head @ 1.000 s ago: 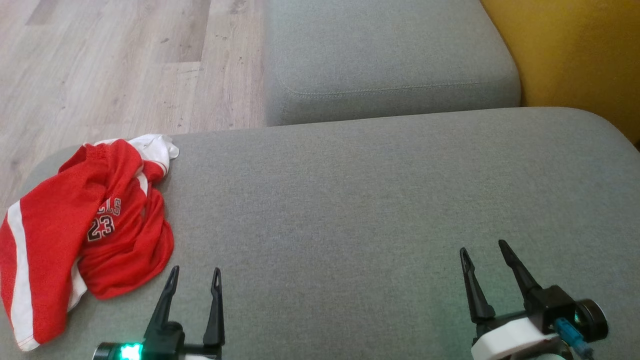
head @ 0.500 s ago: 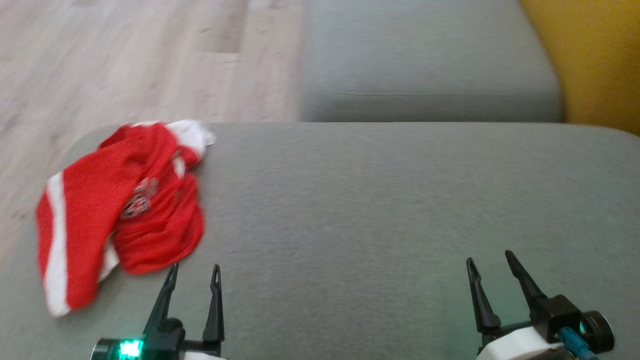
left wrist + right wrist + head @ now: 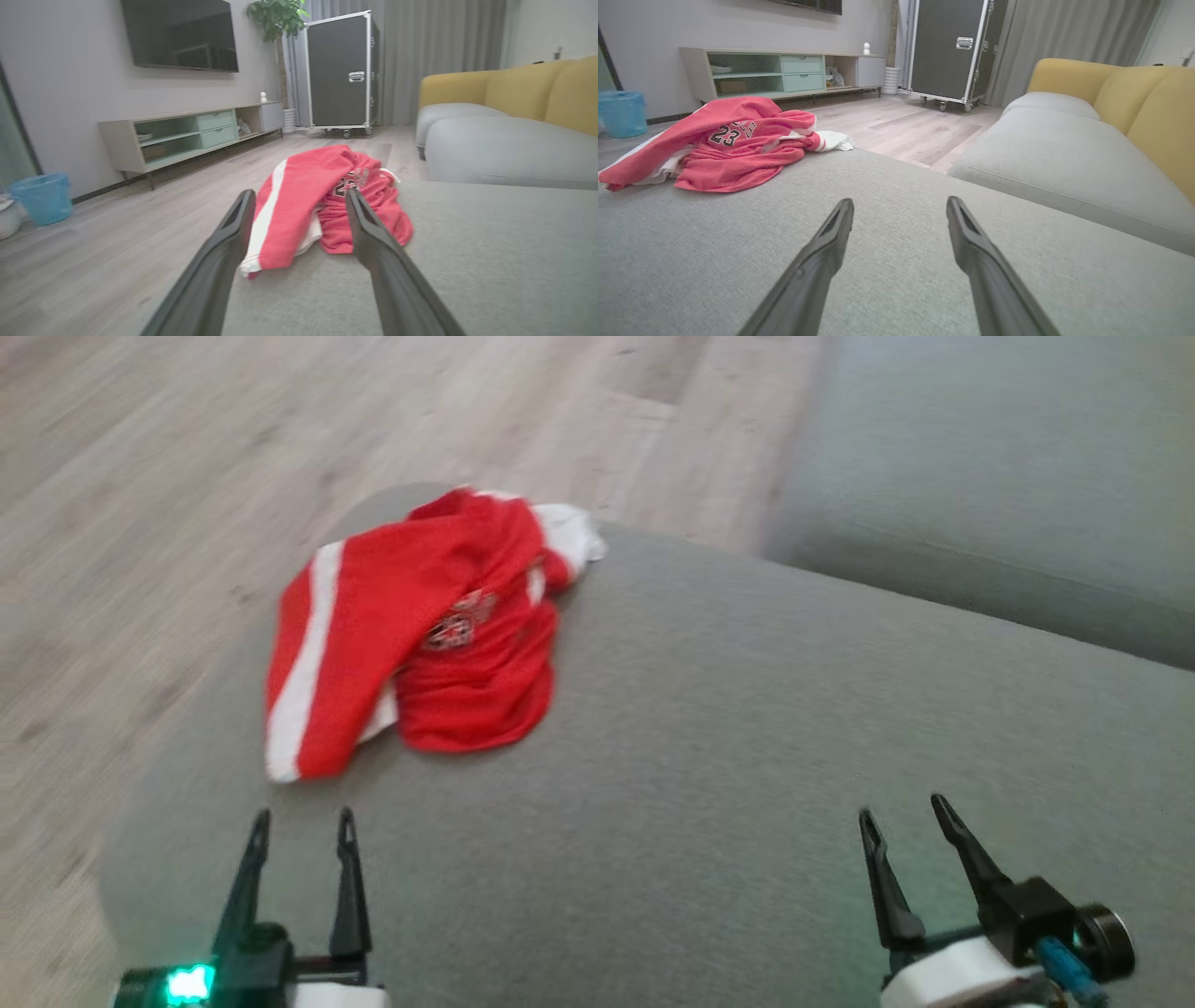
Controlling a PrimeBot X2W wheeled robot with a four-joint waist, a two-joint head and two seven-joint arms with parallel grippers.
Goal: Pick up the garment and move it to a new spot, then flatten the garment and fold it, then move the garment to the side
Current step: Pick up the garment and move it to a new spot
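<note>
The garment (image 3: 429,635) is a red jersey with white stripes and the number 23, lying crumpled near the far left corner of the grey cushion (image 3: 747,756). It also lies ahead in the left wrist view as the garment (image 3: 308,196) and at the left in the right wrist view as the garment (image 3: 728,144). My left gripper (image 3: 301,821) hovers open a short way in front of it, with nothing between its fingers. My right gripper (image 3: 904,807) is open over bare cushion at the lower right, far from the jersey.
A second grey cushion (image 3: 1008,495) lies beyond, with yellow backrests (image 3: 1134,93). Wooden floor (image 3: 187,476) surrounds the cushion's left edge. A TV cabinet (image 3: 187,135), a black wheeled case (image 3: 341,74) and a blue bin (image 3: 42,196) stand across the room.
The head camera has turned left, so the whole picture has shifted right and tilted. The jersey lies as before and both grippers stay open.
</note>
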